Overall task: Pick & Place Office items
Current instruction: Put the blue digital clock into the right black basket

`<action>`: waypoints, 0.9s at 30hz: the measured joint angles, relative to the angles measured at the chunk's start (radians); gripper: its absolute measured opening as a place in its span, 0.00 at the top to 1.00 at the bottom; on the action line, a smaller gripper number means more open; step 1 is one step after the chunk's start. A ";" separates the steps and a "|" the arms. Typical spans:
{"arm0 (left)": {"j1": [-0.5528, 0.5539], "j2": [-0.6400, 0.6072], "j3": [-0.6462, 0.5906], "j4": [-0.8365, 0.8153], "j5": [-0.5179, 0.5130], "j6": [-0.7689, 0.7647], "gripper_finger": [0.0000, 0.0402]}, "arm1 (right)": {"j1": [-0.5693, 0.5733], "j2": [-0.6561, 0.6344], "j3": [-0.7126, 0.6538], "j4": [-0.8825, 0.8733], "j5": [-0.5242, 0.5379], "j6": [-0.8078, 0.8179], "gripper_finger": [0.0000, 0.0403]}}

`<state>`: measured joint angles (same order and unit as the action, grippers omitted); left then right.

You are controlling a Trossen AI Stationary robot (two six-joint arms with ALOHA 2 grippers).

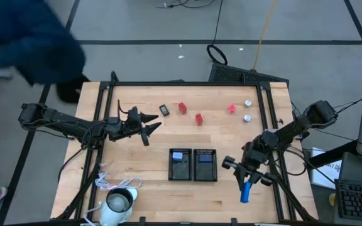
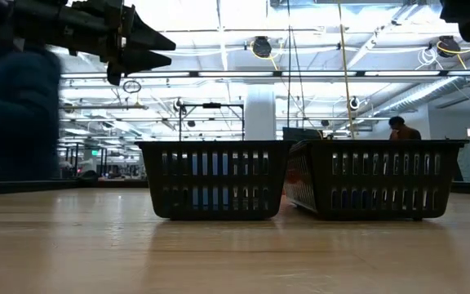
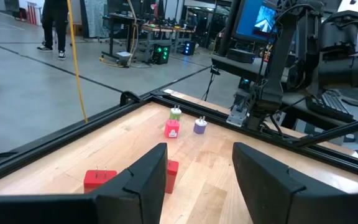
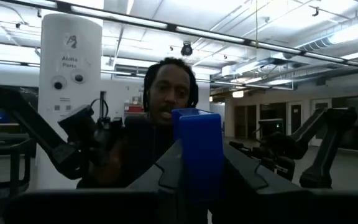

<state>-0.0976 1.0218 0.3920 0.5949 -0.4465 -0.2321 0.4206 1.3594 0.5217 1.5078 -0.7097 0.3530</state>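
Two pincers, one load

Left pincer [image 1: 151,124] hovers spread near red blocks [image 1: 191,113] on the desk [image 1: 149,188]; right pincer [image 1: 245,188] pinches a blue block [image 4: 199,149] (beside the trays [image 1: 193,164]) — a loosened, slanted grip could drop it short.

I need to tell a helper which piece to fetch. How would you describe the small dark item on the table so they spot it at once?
Start at the table's far edge in the high view, where a row of small pieces lies. The dark item is at that row's left end, nearest the open left gripper. Its neighbours are red blocks; it alone is black.
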 joint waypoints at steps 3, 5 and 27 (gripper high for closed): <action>0.000 0.000 0.000 0.000 0.000 0.000 0.57 | 0.000 0.000 0.000 -0.006 0.002 -0.002 0.86; 0.000 0.000 0.000 0.000 0.000 0.000 0.58 | -0.001 0.000 0.000 -0.013 0.006 -0.002 0.86; 0.000 0.000 0.000 0.000 0.000 0.000 0.49 | -0.015 0.041 0.093 -1.136 0.945 0.054 0.86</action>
<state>-0.0977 1.0218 0.3920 0.5949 -0.4465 -0.2321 0.4061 1.4006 0.6151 0.3723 0.2354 0.4073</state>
